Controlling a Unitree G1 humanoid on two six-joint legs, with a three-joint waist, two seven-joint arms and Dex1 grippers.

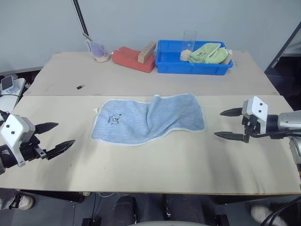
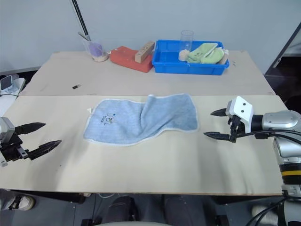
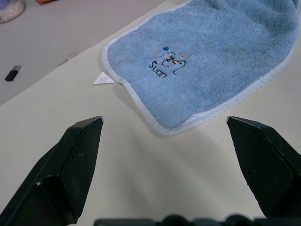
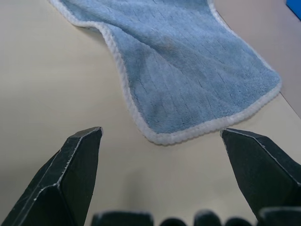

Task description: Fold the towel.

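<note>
The towel lies lengthwise left to right between the empty, wide-open left claw and right claw.

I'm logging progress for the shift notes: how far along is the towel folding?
Nothing looks folded yet: the towel lies spread on the table, with only a rumpled ridge near its middle. Nothing is in hand; the left gripper and right gripper stand open, each apart from its end of the towel. Grasping an edge and folding it over remain.
</note>
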